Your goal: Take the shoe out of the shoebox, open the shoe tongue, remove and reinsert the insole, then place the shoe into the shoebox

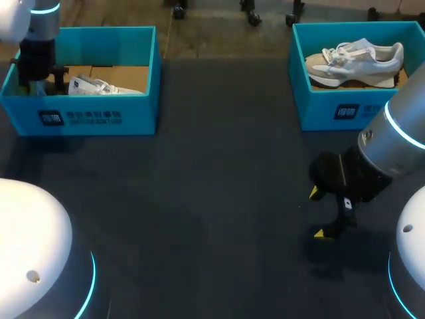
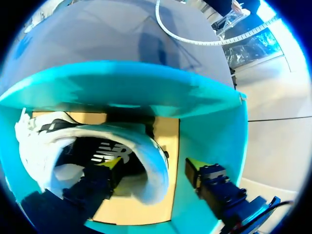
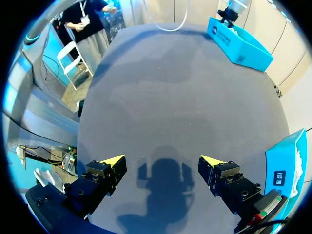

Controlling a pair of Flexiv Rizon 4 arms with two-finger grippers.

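- Inside the shoebox (image 1: 80, 118) at the upper left of the head frame, the left end effector (image 2: 152, 165) stands wide. 1 tip is down in the mouth of the shoe (image 2: 158, 185) and the other is outside its heel collar, beside the box wall. The collar lies between them, not clamped.
- Closing on the collar alone would likely pinch only soft padding, so the shoe could slip or tip out of the hold on the lift.
- With the outer tip so near the teal wall, a lift that drifts sideways could snag the cardboard and drag the box across the desk (image 1: 219, 166).
- White material bunched at the shoe's far end could also catch.
- At the lower right of the head frame, the right end effector (image 1: 317, 212) hangs wide and empty above the desk, well apart from the shoe, too far to steady a shifting box.
- At the upper right, a second shoebox (image 1: 345, 109) holds a second shoe (image 1: 355, 58), clear of the lift.
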